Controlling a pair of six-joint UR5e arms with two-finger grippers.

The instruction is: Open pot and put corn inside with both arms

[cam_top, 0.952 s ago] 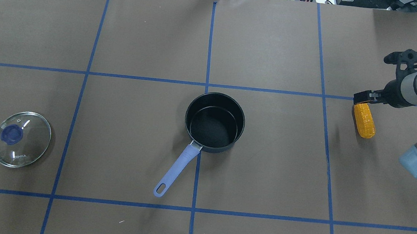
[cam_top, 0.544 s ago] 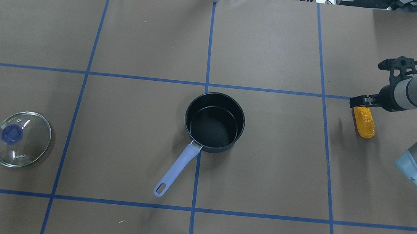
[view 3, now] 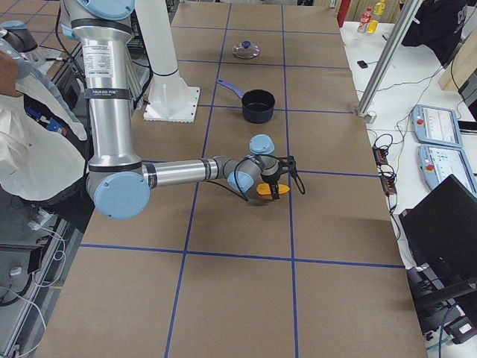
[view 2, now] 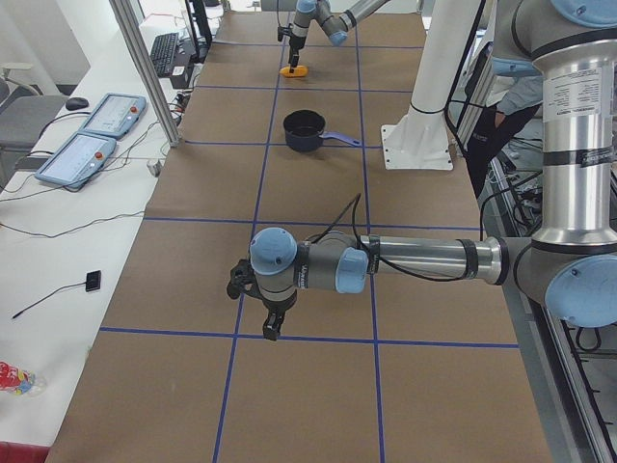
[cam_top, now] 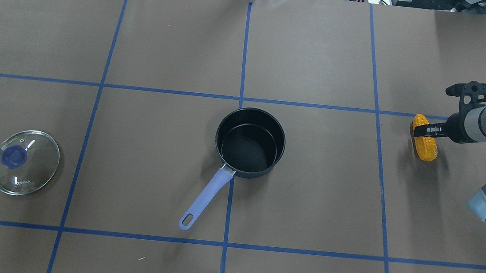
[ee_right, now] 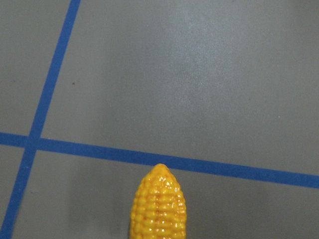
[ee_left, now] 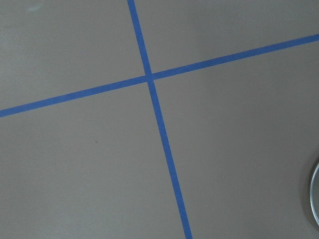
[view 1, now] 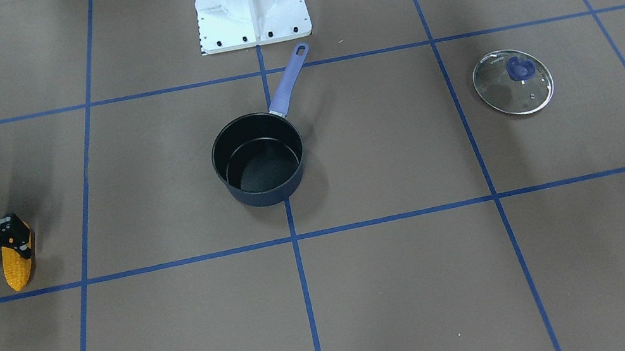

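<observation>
The left gripper (view 2: 273, 323) hangs well above the table (cam_top: 307, 205); I cannot tell whether it is open or closed. The glass lid (cam_top: 25, 162) lies well left of the uncovered pot (cam_top: 221, 127). Far right, the corn (cam_top: 427, 147) lies on the table with the right gripper (cam_top: 422, 129) straddling it. Whether the gripper squeezes the corn is unclear.

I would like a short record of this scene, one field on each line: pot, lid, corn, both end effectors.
pot: open, nothing inside, at the middle of the table
lid: flat on table, robot's left, apart from pot
corn: lying on table, robot's right, outside pot
right end effector: down at the corn, across it; grip unclear
left end effector: well above table; open or shut unclear
</observation>
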